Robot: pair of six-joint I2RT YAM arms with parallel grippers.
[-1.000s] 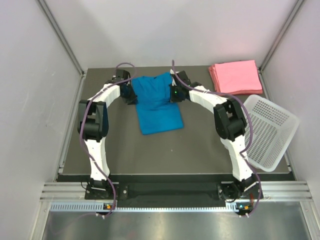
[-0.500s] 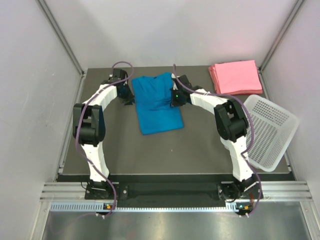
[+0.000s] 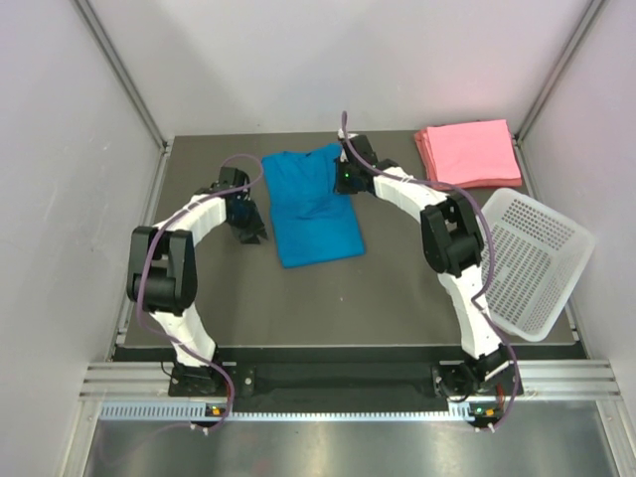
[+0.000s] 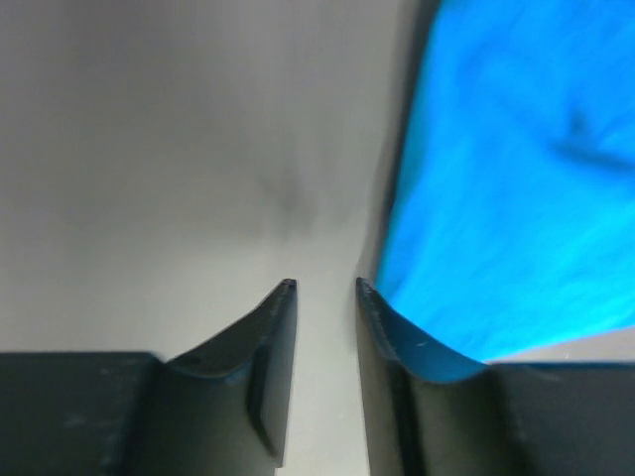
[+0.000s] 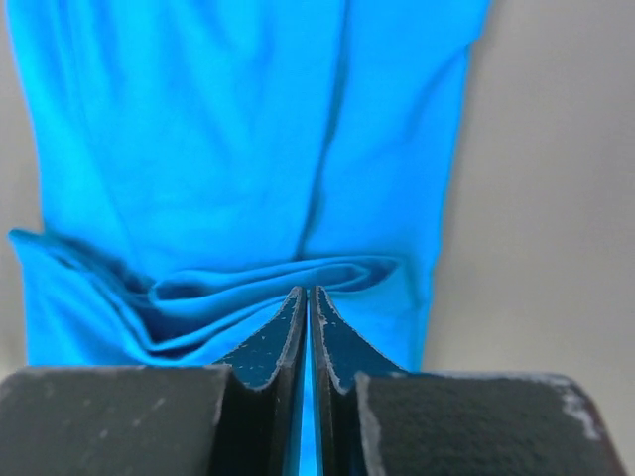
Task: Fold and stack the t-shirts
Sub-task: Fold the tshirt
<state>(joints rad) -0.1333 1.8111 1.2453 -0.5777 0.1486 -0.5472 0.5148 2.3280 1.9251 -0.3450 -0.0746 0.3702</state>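
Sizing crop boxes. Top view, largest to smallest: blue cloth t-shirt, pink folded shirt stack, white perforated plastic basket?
1. white perforated plastic basket: clearly largest.
2. blue cloth t-shirt.
3. pink folded shirt stack: clearly smallest.

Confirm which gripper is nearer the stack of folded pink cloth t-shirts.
Right. The right gripper is over the far part of the bright blue cloth t-shirt, just left of the pink stack. The left gripper is off that shirt's left edge, farther away.

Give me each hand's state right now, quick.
Left hand: open, holding nothing, just beside the blue t-shirt.
Right hand: closed, holding nothing, just over the blue t-shirt.
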